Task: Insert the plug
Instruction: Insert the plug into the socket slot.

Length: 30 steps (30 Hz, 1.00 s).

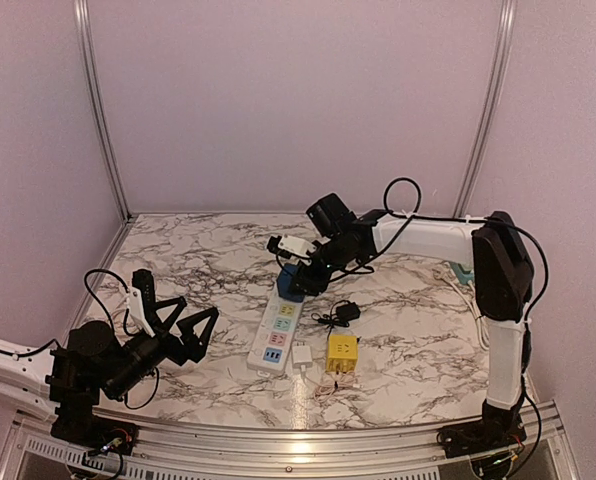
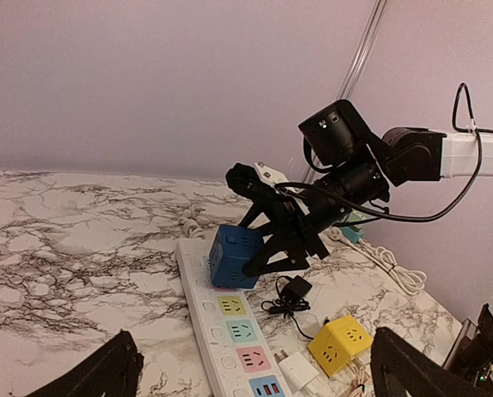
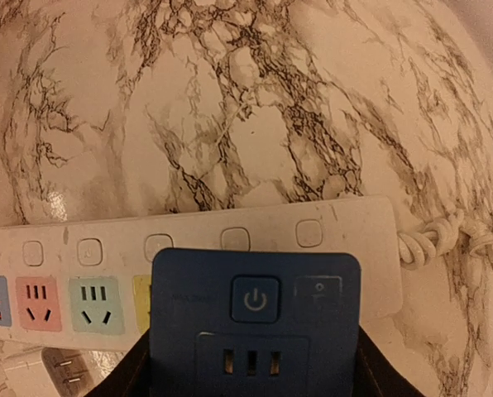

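Observation:
The plug is a blue cube adapter [image 1: 291, 281] with a power button on its top face [image 3: 255, 299]. My right gripper [image 1: 313, 272] is shut on it, one black finger [image 3: 135, 372] on each side. The cube [image 2: 234, 256] sits slightly tilted on the far end of the white power strip [image 1: 276, 335], just beyond the yellow socket [image 2: 232, 306]. Its prongs are hidden under it. My left gripper [image 1: 173, 320] hangs open and empty over the table's left side, well away from the strip [image 2: 198, 327].
A yellow cube adapter [image 1: 341, 352], a white charger [image 1: 303, 357] and a small black adapter with its cord [image 1: 346, 313] lie right of the strip. A teal object [image 1: 463, 272] and white cable [image 1: 475, 305] lie by the right wall.

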Each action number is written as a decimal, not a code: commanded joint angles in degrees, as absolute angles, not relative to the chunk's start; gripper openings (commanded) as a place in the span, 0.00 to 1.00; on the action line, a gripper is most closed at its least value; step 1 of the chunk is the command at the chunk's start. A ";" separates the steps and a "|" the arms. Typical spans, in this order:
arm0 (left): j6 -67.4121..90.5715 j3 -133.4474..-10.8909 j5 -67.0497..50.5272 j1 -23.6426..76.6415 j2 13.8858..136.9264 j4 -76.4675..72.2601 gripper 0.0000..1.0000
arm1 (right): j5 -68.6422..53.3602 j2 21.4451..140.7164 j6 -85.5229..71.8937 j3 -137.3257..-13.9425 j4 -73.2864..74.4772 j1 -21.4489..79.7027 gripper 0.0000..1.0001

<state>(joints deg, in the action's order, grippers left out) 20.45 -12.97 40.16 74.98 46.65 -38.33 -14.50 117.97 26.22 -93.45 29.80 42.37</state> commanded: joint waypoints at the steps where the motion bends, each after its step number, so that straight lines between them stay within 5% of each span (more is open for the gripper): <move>1: 20.31 -12.52 40.96 74.71 45.75 -39.99 0.99 | -14.74 118.44 25.52 -96.37 31.03 40.91 0.00; 30: 19.56 -12.44 41.04 74.71 45.31 -40.17 0.99 | -20.21 118.58 25.22 -94.35 27.90 40.84 0.00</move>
